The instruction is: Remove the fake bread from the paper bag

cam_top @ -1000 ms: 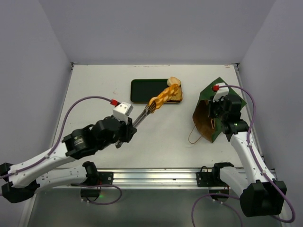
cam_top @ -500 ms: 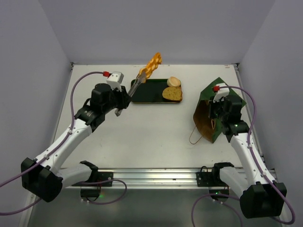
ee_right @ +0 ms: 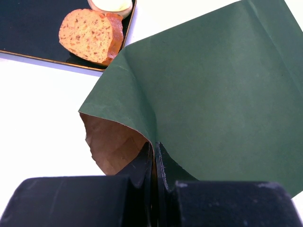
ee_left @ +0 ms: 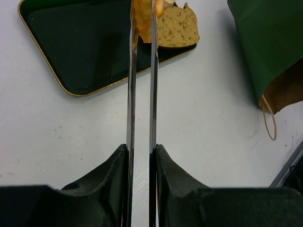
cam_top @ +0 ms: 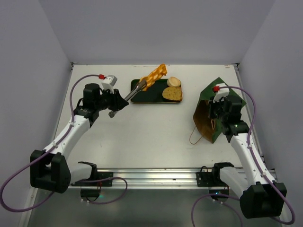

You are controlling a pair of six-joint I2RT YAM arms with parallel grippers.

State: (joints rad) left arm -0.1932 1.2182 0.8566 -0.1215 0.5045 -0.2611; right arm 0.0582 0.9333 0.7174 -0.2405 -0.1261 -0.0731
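Since half a second ago my left arm has drawn back towards its own side and the braided loaf [cam_top: 155, 75] has come down from beyond the tray's far left corner to hang over the far edge of the tray [cam_top: 147, 96]; my right arm has not shifted.

From above, my left pincer [cam_top: 117, 100] is clamped narrow on the handles of the metal tongs [cam_top: 134, 91], and the tongs' tips pinch the loaf at its near end. I cannot tell whether the loaf touches the tray. The toast slice [cam_top: 173, 94] and the round bun [cam_top: 174, 81] lie at the tray's right end, touching each other. The paper bag [cam_top: 204, 118] stands well to the right of the tray, mouth towards the middle of the table [cam_top: 151, 137], with my right pincer [cam_top: 218, 109] at its rim.

At my left wrist, the tongs [ee_left: 142, 94] run straight up between my fingers [ee_left: 165, 165], their arms close together, the loaf [ee_left: 142, 14] at the tips, just beside the toast slice [ee_left: 176, 30]. The bag [ee_left: 270, 42] sits at the right, one twine handle [ee_left: 270, 118] hanging from it.

At my right wrist, my right pincer [ee_right: 155, 153] is closed tight on the bag's wall [ee_right: 213, 85], green outside, brown inside; the toast slice [ee_right: 92, 35] lies on the tray [ee_right: 28, 28] beyond
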